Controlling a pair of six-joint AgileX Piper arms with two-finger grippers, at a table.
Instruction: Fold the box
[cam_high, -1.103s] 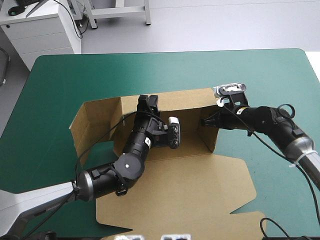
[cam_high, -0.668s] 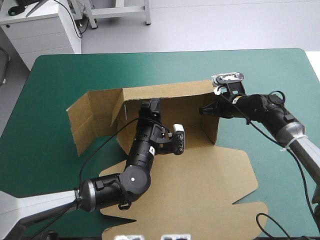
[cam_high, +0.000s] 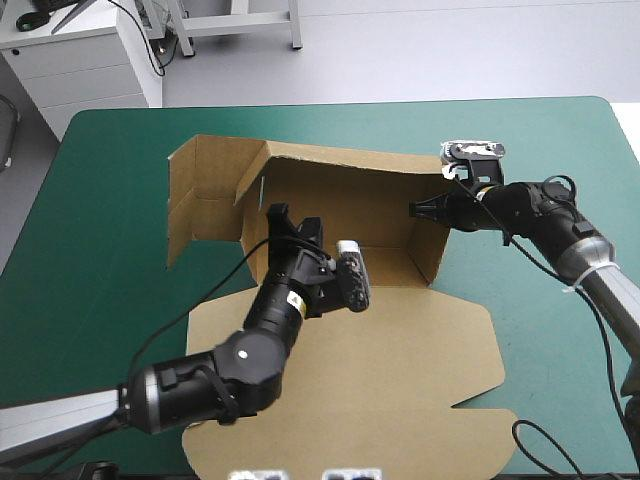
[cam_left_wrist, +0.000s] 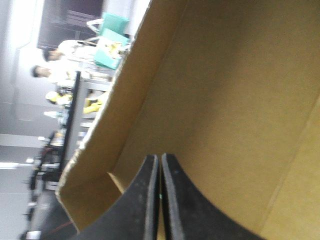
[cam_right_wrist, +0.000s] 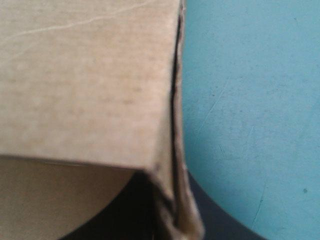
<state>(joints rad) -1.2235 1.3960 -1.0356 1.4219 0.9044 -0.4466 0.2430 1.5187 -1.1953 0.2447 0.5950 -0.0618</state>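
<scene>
The brown box (cam_high: 340, 200) stands half-formed in the middle of the table. Its long back wall is upright, a side flap (cam_high: 205, 195) angles out at its left end, and the right wall (cam_high: 430, 245) is raised. The wide lid panel (cam_high: 380, 370) lies flat toward the near edge. My left gripper (cam_high: 290, 222) is inside the box, shut with nothing between its fingers. It points at the back wall (cam_left_wrist: 225, 90), its tips (cam_left_wrist: 159, 157) close to it. My right gripper (cam_high: 415, 208) is shut on the top corner of the right wall (cam_right_wrist: 85, 85), with a black finger (cam_right_wrist: 122, 207) under the board.
The teal-green cover (cam_high: 110, 200) shows to the left of the box, beyond it and to its right (cam_right_wrist: 250, 100). The lid's cut tabs (cam_high: 490, 420) reach close to the table's near edge.
The back wall and left flap have shifted a little and still stand upright. My left gripper has gone from open to shut inside the box. The right gripper keeps its hold on the corner.
</scene>
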